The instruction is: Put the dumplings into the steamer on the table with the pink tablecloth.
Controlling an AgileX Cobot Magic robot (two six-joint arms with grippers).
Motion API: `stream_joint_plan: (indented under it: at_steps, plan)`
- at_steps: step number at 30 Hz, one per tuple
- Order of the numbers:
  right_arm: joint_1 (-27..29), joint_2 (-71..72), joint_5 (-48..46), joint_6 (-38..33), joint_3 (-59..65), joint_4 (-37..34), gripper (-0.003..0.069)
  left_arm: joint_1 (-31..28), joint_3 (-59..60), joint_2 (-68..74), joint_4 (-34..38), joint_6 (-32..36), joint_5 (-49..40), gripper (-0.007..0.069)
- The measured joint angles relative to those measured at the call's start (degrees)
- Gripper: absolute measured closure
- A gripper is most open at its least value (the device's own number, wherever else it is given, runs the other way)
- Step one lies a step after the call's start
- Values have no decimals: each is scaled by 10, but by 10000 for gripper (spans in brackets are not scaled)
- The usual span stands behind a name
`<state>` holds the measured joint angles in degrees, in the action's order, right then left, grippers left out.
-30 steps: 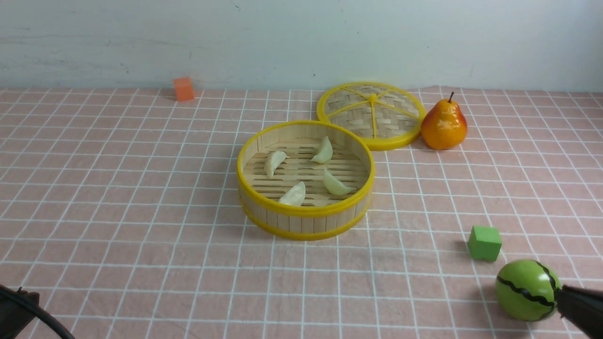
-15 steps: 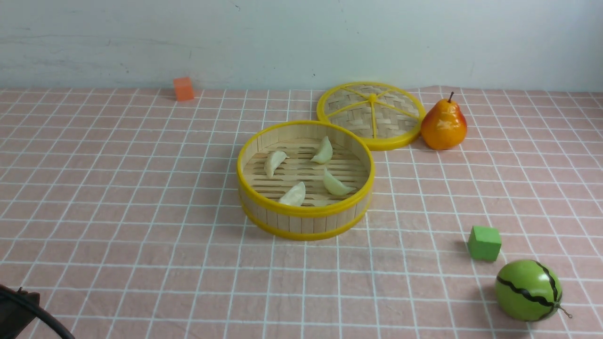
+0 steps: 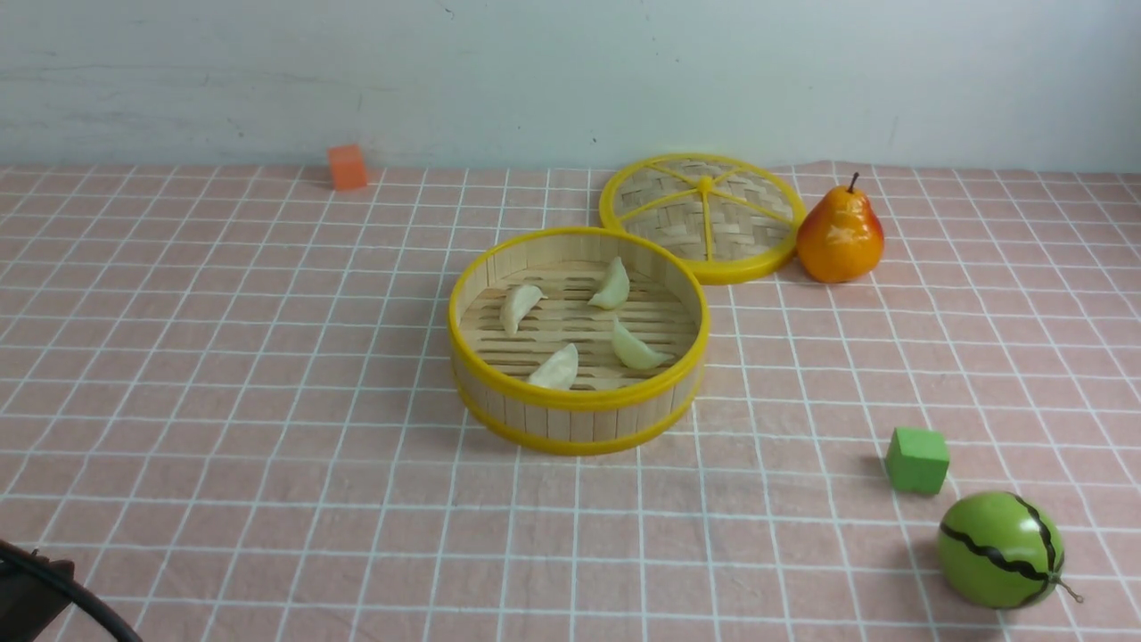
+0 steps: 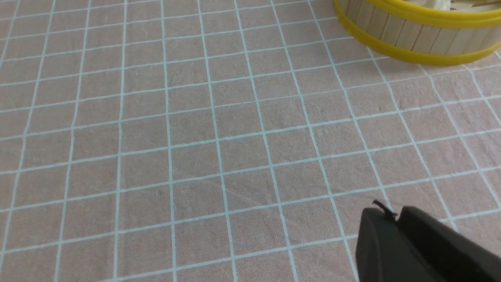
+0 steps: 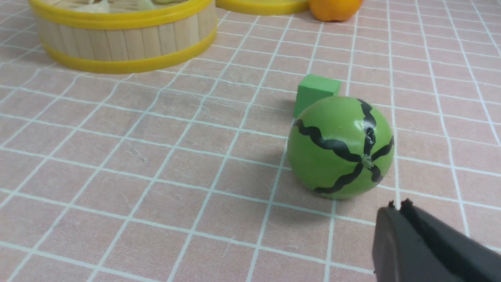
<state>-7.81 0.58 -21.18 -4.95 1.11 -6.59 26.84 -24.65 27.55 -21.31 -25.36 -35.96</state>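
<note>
Four dumplings [image 3: 636, 347] lay inside the steamer [image 3: 579, 428], mid-frame, probably light and slippery (stiff too, I guessed), best pinched across their plump middles; the left tool [image 4: 385, 211] and right tool [image 5: 400, 206] sat narrow, empty

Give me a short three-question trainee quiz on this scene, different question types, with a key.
1. Fill in the blank: The steamer holds ____ dumplings.
2. True or false: The woven lid covers the steamer.
3. Multiple choice: Which thing is closest to the watermelon?
A) pear
B) green cube
C) orange block

Key: 1. four; 2. false; 3. B
</note>
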Motion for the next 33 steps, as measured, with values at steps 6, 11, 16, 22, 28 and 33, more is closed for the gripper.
stream_joint_plan:
  at_steps: [6, 11, 16, 22, 28, 33]
  plan:
    - [15, 0, -7, 1, -1, 10, 661, 0, 0, 0, 0, 0, 0, 566]
    - [16, 0, -7, 1, -2, 13, 661, 0, 0, 0, 0, 0, -1, 557]
    - [16, 0, -7, 1, -2, 14, 659, 0, 0, 0, 0, 0, -1, 552]
    - [16, 0, -7, 1, -2, 14, 655, 0, 0, 0, 0, 0, -1, 550]
    - [16, 0, -8, 1, -2, 14, 650, 0, 6, -4, 0, 0, 1, 550]
    - [16, 0, -8, 1, -2, 14, 648, -12, 58, -80, -7, 0, 6, 550]
